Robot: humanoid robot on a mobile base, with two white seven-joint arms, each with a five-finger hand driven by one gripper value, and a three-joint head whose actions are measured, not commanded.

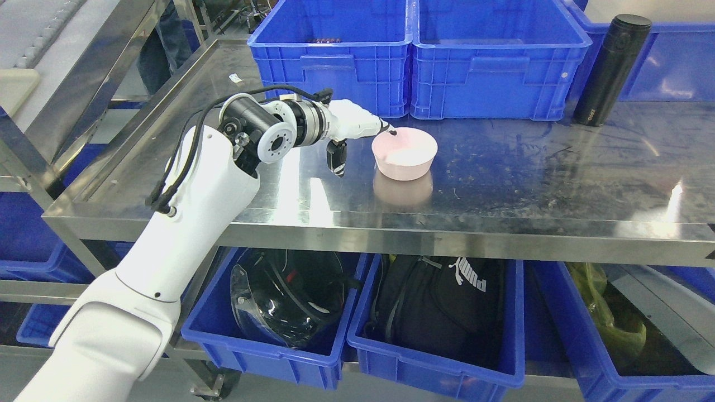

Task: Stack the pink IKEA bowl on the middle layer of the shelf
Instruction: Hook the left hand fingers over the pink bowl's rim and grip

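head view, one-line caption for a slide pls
Left hand reaches the rim of a pink bowl on the steel shelf.

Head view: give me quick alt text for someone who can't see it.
The robot's left hand reaches across a steel shelf and touches the rim of a pink bowl standing upright there. Blue crates and a black flask stand behind; more bins sit below.

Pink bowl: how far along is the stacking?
Done: nothing yet; the pink bowl sits upright on the steel shelf, in front of the blue crates. In hand: the left hand is at the bowl's left rim, fingers touching its edge. Left: no second bowl shows, so no stack is visible yet.
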